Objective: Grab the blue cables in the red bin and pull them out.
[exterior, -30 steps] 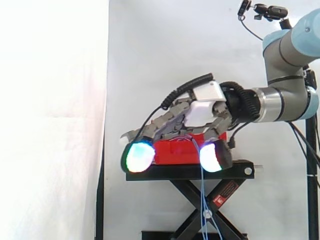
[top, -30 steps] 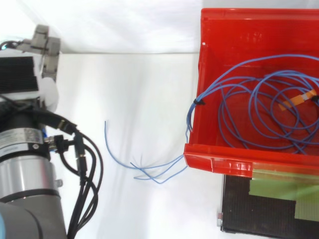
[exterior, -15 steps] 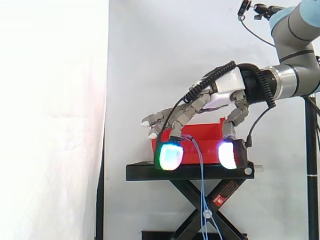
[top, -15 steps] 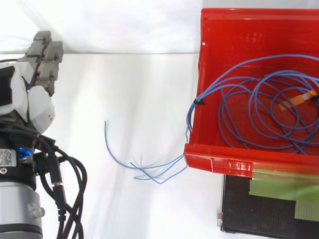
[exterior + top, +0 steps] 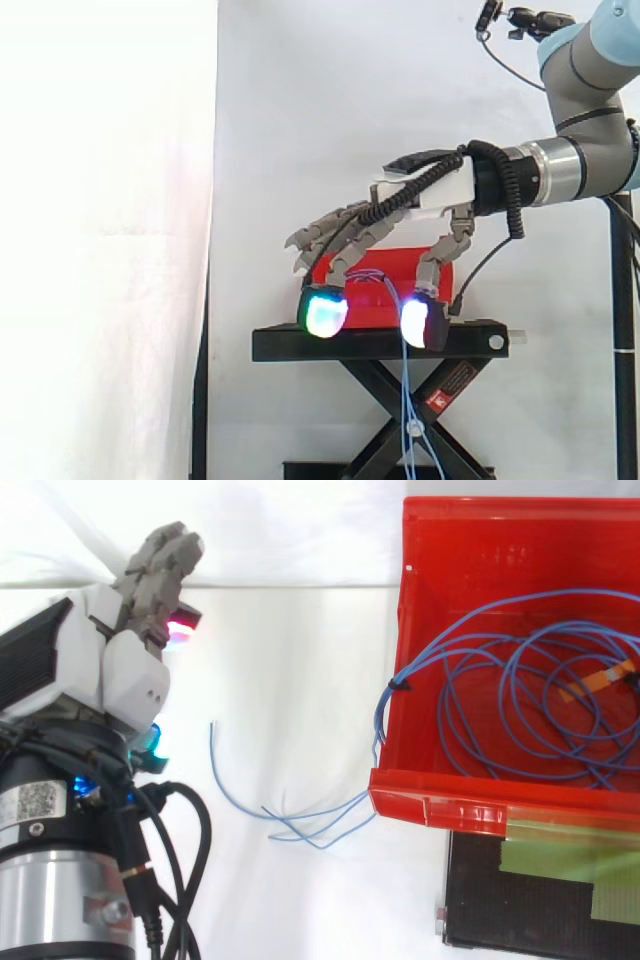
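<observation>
Blue cables [image 5: 520,695] lie coiled in the red bin [image 5: 430,805], with some strands spilling over its front rim and hanging down [image 5: 290,820]. In the side view the strands [image 5: 405,400] hang below the black stand. My hand [image 5: 125,675] is well to the left of the bin in the top view, open, fingers stretched forward and holding nothing. In the side view the hand [image 5: 425,195] hovers above and in front of the red bin [image 5: 375,300], its glowing fingertips [image 5: 322,313] level with the bin's wall.
The bin rests on a black scissor stand [image 5: 380,345] before a white curtain. A black plate with green tape [image 5: 545,880] lies below the bin in the top view. An orange tag [image 5: 590,685] sits among the coils.
The hand has shifted toward the bin and turned, with its fingers now reaching further forward; in the side view it stayed at about the same height. The cables have not moved.
</observation>
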`<action>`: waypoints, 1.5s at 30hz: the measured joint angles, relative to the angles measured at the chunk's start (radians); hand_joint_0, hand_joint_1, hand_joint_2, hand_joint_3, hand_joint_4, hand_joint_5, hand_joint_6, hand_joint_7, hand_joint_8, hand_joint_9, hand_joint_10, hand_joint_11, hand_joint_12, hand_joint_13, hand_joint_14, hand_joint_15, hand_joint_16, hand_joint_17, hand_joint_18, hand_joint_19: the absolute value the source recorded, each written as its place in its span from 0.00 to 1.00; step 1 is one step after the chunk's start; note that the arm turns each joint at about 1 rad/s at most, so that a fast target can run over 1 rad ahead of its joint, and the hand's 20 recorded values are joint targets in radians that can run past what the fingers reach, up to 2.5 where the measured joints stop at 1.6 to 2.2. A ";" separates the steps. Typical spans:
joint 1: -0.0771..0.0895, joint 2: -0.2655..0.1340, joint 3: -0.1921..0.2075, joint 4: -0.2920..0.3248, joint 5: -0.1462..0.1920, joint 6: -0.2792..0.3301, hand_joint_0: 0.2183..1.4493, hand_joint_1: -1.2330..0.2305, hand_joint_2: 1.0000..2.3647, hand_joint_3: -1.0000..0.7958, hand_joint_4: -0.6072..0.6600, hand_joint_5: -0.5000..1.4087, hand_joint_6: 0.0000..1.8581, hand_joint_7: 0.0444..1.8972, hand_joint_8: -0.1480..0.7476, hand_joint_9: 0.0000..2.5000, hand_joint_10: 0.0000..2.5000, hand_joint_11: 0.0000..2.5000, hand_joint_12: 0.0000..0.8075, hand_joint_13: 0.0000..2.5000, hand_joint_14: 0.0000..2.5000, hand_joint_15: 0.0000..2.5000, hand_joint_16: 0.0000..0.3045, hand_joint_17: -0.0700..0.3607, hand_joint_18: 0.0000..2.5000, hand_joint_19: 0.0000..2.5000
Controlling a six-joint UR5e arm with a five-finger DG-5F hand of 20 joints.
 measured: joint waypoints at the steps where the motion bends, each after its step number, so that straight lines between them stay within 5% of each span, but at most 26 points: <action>1: -0.003 0.000 -0.001 0.000 0.001 -0.033 0.46 0.15 0.00 0.00 0.61 0.54 0.01 0.29 0.43 0.18 0.00 0.14 0.43 0.09 0.00 0.08 0.17 0.43 0.06 0.13; 11: -0.023 0.000 -0.002 -0.032 -0.012 -0.298 0.47 0.15 0.00 0.00 0.61 0.55 0.01 0.30 0.43 0.19 0.01 0.15 0.42 0.08 0.00 0.08 0.16 0.42 0.07 0.13; 22: -0.042 0.000 -0.052 -0.052 -0.087 -0.591 0.47 0.14 0.00 0.00 0.61 0.57 0.01 0.32 0.42 0.19 0.01 0.15 0.42 0.07 0.00 0.08 0.16 0.42 0.06 0.13; 40: -0.059 0.000 -0.058 -0.096 -0.092 -1.075 0.47 0.15 0.00 0.00 0.60 0.57 0.01 0.32 0.43 0.18 0.01 0.16 0.42 0.07 0.00 0.07 0.17 0.43 0.06 0.13; 45: -0.068 0.000 -0.058 -0.130 -0.095 -1.152 0.46 0.15 0.00 0.00 0.60 0.56 0.01 0.33 0.43 0.18 0.01 0.19 0.42 0.07 0.00 0.08 0.17 0.43 0.06 0.14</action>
